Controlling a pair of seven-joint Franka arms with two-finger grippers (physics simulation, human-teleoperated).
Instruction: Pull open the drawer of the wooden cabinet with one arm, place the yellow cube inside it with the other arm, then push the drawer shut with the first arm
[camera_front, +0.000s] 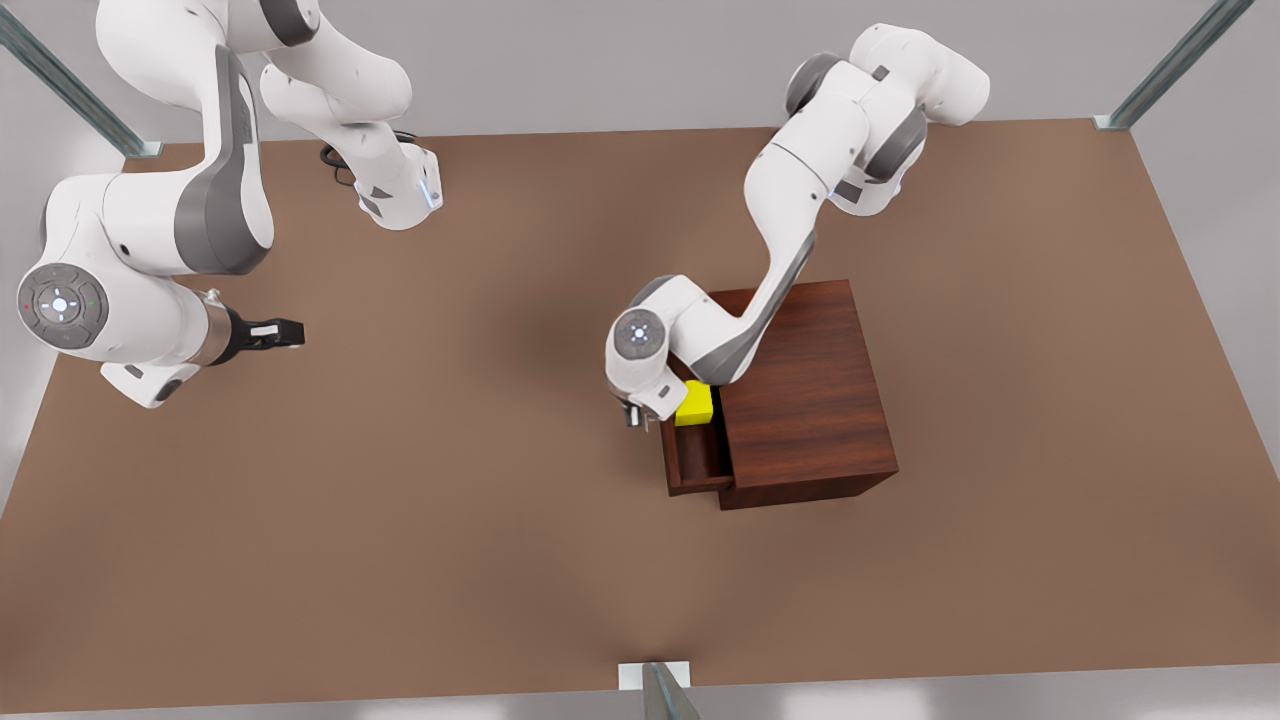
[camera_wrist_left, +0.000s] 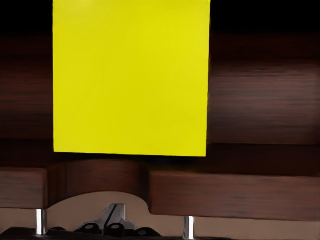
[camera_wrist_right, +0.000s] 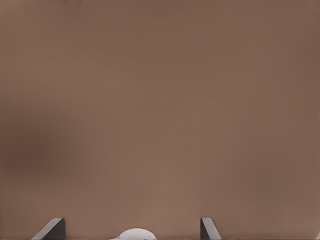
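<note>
Brown desk (camera_front: 500, 560) carries the wooden cabinet (camera_front: 810, 400), its drawer (camera_front: 695, 465) pulled out. Yellow cube (camera_front: 694, 404) sits inside the drawer. Left end effector (camera_front: 650, 405) is at the drawer front; grip state cannot be determined. Right end effector (camera_front: 285, 332) waits well apart, fingers (camera_wrist_right: 50, 230) spread wide, empty.

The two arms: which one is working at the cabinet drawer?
The left arm: its gripper is at the open drawer beside the yellow cube. The right gripper waits, open, over bare table, far from the wooden cabinet.
</note>
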